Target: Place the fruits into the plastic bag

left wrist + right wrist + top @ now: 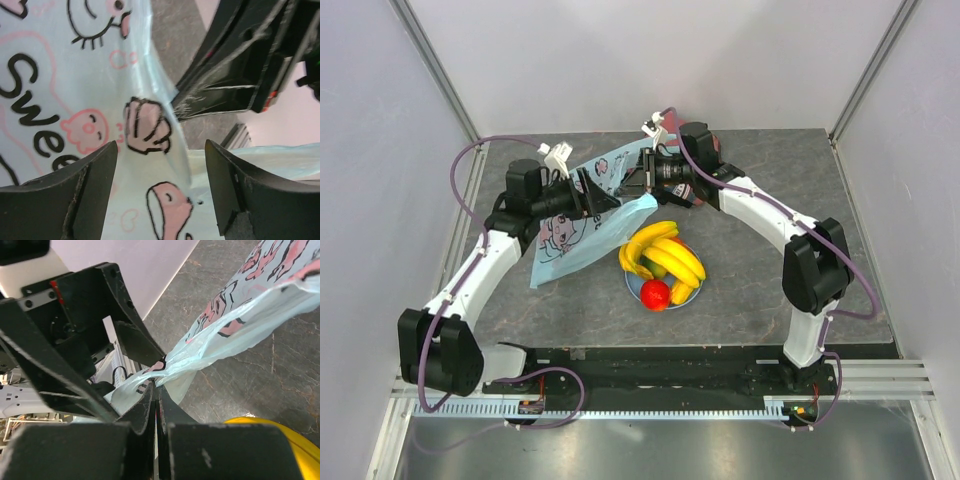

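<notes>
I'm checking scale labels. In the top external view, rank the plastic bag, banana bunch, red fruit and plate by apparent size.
1. plastic bag
2. banana bunch
3. red fruit
The plate is mostly hidden under the fruit. Its showing rim suggests roughly the bunch's span, so I leave those two unranked against each other.

The plastic bag (240,325) pinched in the right gripper (156,390) is seen as thin, crinkled, glossy film, the fingers (141,410) as scuffed matt black plastic, the tabletop (250,380) below the claw as mottled, stone-like matt.
</notes>
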